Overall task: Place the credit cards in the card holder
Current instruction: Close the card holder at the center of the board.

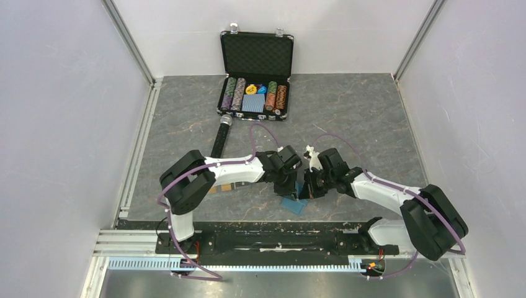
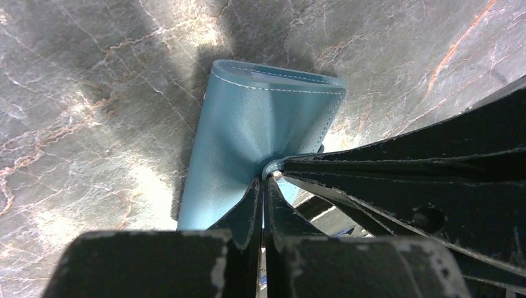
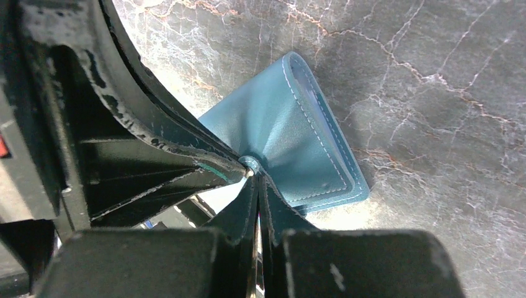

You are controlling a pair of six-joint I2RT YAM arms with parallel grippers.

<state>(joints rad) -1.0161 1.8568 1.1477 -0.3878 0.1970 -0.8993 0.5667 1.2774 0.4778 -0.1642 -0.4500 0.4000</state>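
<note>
The teal card holder (image 1: pixel 293 204) sits folded just under the spot where both grippers meet, near the table's front edge. In the left wrist view the card holder (image 2: pixel 248 130) puckers where my left gripper (image 2: pixel 265 180) is shut on its near edge. My right gripper's fingers (image 2: pixel 403 167) reach the same spot from the right. In the right wrist view my right gripper (image 3: pixel 256 179) is shut on the card holder (image 3: pixel 298 136). From above, the left gripper (image 1: pixel 291 180) and right gripper (image 1: pixel 308 184) nearly touch. Orange credit cards (image 1: pixel 227 187) lie partly hidden under the left arm.
An open black chip case (image 1: pixel 255 74) with rows of poker chips stands at the back centre. A black cylindrical object (image 1: pixel 221 138) lies in front of it. White walls close in on the left, right and back of the grey marbled table (image 1: pixel 372 124).
</note>
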